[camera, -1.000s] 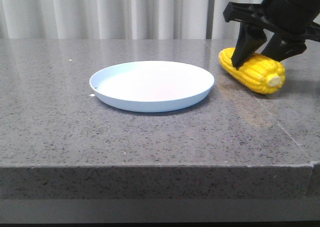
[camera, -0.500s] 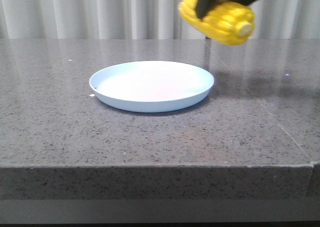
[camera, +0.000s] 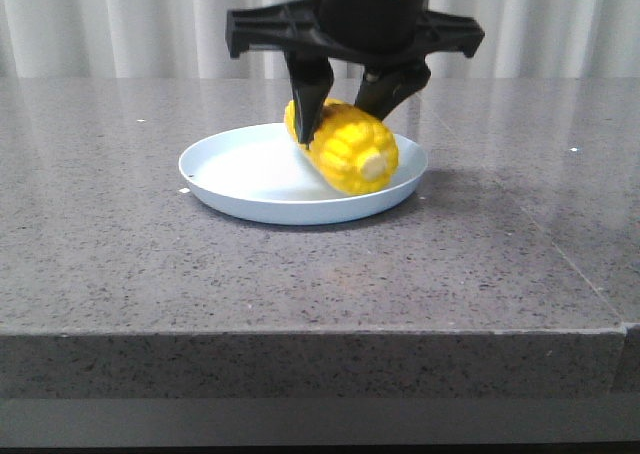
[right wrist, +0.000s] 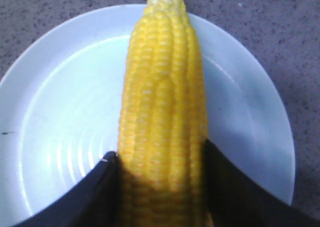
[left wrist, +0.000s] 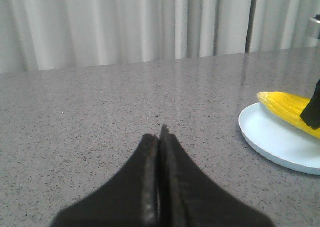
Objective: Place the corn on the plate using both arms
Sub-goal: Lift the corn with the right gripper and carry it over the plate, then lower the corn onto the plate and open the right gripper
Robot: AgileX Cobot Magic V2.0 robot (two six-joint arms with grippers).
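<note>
The right claw [camera: 345, 124] pinches the bright yellow corn cob [camera: 343, 146] over the pale-blue round plate [camera: 240, 189], frame centre; the left claw [left wrist: 159, 152] sits pressed together above the grey speckled worktop [camera: 300, 274].

No text, label, brand, number or sign can be read in any of the views. The plate [camera: 250, 179] is plain, the corn [camera: 345, 146] is unmarked, and nothing is printed on the speckled surface [camera: 300, 274] or on the curtain [camera: 130, 24] behind it. No lettering can be made out on the dark body of the right claw [camera: 345, 124], and none is seen on the left claw [left wrist: 160, 152].
</note>
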